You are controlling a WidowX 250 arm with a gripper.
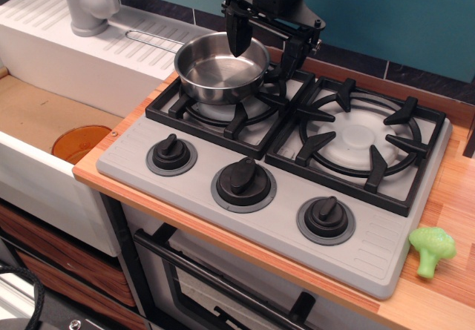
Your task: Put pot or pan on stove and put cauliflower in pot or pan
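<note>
The shiny steel pan point(220, 69) sits on the stove's point(297, 196) back left grate, with its thin wire handle point(152, 41) reaching left over the white drainboard. My gripper point(265, 46) hangs over the pan's right side and is open. One finger is inside the pan and the other is outside its right rim, so the jaws straddle the rim. The light-green cauliflower point(433, 250) lies on the wooden counter at the front right, beside the stove's corner and far from the gripper.
The right burner grate point(360, 141) holds nothing. Three black knobs point(243, 182) line the stove's front. A grey faucet point(89, 4) and a white sink with an orange disc point(80, 143) are at the left. A teal wall stands behind.
</note>
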